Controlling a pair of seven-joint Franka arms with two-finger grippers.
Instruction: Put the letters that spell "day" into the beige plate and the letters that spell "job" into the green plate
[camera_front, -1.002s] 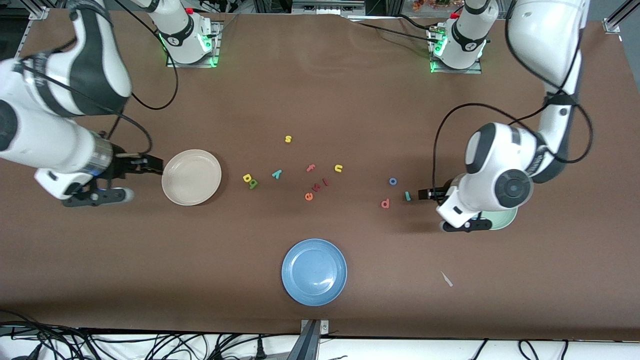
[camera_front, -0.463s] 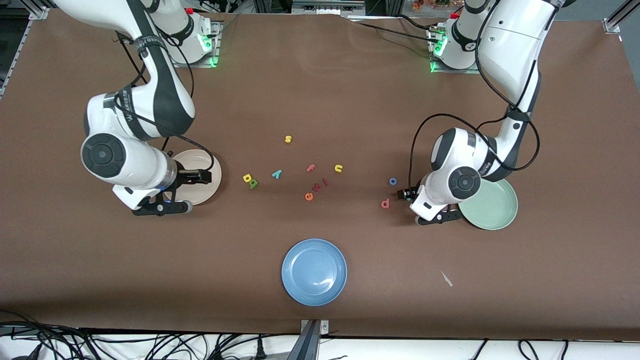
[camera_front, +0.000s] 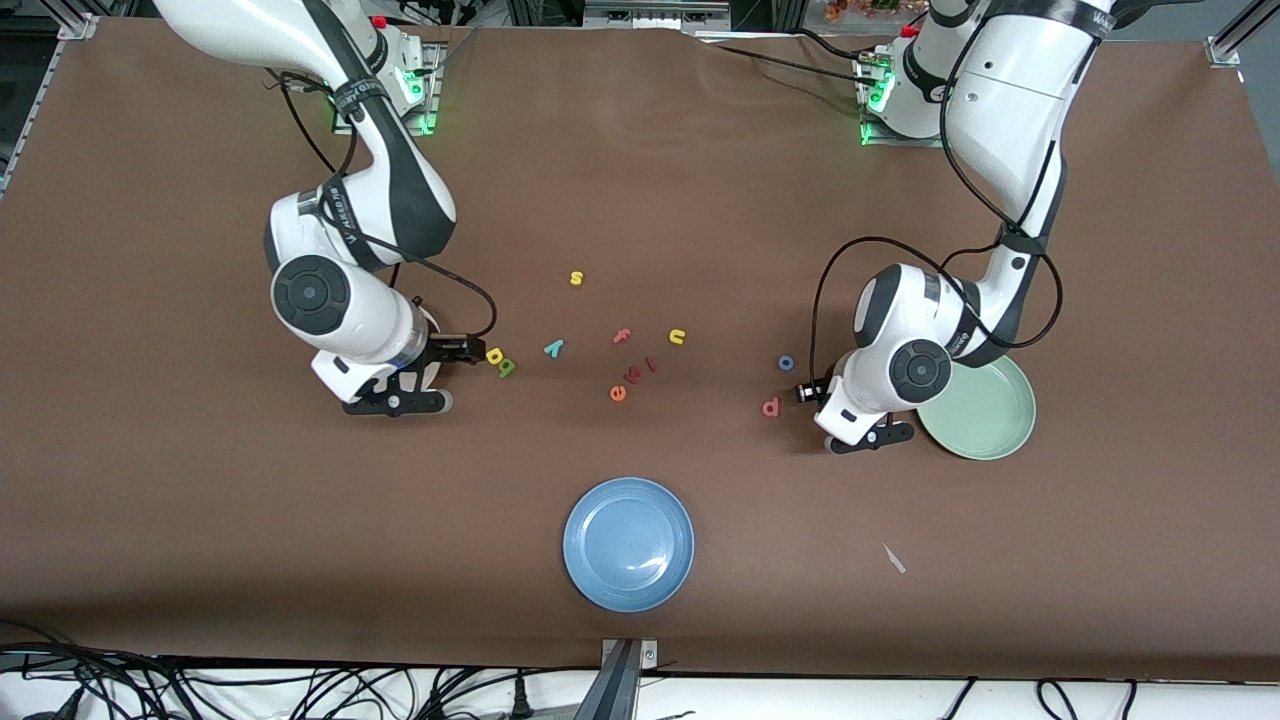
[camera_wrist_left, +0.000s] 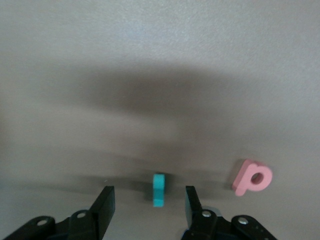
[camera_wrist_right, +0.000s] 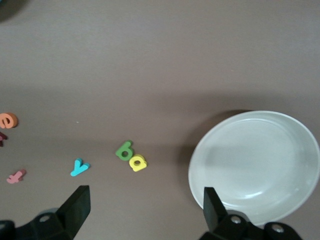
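Observation:
My left gripper (camera_front: 805, 390) is down at the table, open around the teal "j" (camera_wrist_left: 158, 190), with a gap on each side of it. The arm hides the "j" in the front view. The salmon "b" (camera_front: 770, 407) and blue "o" (camera_front: 786, 363) lie close by, and the green plate (camera_front: 990, 420) sits beside the left arm. My right gripper (camera_front: 462, 350) is wide open over bare table between the beige plate (camera_wrist_right: 255, 165) and the touching yellow "a" (camera_front: 494, 355) and green "d" (camera_front: 507, 368). The teal "y" (camera_front: 553, 347) lies a little past them.
A blue plate (camera_front: 628, 543) sits near the front edge at mid-table. Loose letters lie mid-table: yellow "s" (camera_front: 576, 278), salmon "f" (camera_front: 622, 336), yellow "u" (camera_front: 677, 337), orange "e" (camera_front: 617, 393) and two small salmon letters (camera_front: 640, 369). A white scrap (camera_front: 893, 558) lies nearer the front.
My right arm has swung from its end of the table across the beige plate toward the "a" and "d". My left gripper has settled over the "j" and its fingers have narrowed.

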